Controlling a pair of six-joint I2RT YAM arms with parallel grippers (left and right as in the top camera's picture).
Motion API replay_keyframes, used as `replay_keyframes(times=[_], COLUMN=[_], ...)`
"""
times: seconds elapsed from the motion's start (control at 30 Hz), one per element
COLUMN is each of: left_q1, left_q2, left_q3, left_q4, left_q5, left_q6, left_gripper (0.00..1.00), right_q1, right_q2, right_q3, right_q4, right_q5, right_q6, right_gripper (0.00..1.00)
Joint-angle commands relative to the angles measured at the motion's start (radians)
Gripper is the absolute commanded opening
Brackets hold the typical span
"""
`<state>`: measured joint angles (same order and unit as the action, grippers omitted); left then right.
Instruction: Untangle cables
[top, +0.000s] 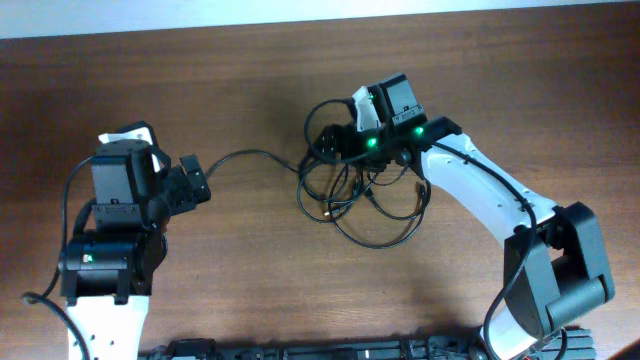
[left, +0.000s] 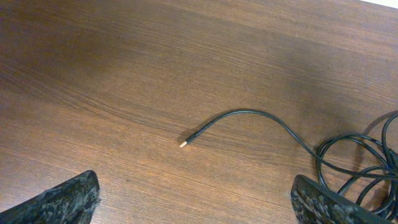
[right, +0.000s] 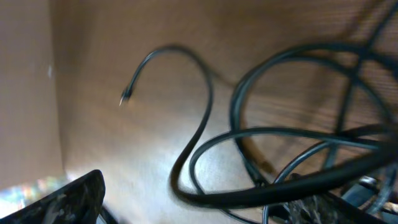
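Observation:
The cables lie as a tangle of thin black loops on the brown table, right of centre. One loose strand runs left from the tangle; its small plug rests on the wood ahead of my left gripper. That gripper is open, with bare table between its fingers. My right gripper hangs low over the tangle's upper left part. It is open, and in the right wrist view a thick blurred cable loop crosses between its fingers. A second free cable end shows further off.
The wooden table reaches to a pale strip along the far edge. A black rail runs along the near edge between the two arm bases. The right arm's white link slants across the table's right side.

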<state>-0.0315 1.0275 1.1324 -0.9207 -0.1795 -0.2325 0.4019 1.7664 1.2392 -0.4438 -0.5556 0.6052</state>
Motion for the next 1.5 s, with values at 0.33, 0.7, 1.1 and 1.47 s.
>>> replay_keyframes(times=[0.33, 0.7, 1.1, 1.47], left_q1=[0.005, 0.005, 0.005, 0.005], left_q2=[0.001, 0.001, 0.001, 0.001], left_q3=[0.005, 0.005, 0.005, 0.005], left_q4=[0.002, 0.002, 0.002, 0.002], left_q5=[0.006, 0.006, 0.006, 0.006], left_q6=[-0.017, -0.017, -0.017, -0.017], left_gripper=[0.99, 0.99, 0.99, 0.99], right_q1=[0.115, 0.134, 0.132, -0.041], right_q2=[0.004, -0.038, -0.245, -0.253], right_q3=[0.018, 0.044, 0.533, 0.821], right_q4=[0.100, 0.356, 0.216, 0.173], right_q5=[0.370, 0.392, 0.507, 0.758], right_q6=[0.512, 0.342, -0.055, -0.164], right_gripper=[0.57, 0.04, 0.04, 0.04])
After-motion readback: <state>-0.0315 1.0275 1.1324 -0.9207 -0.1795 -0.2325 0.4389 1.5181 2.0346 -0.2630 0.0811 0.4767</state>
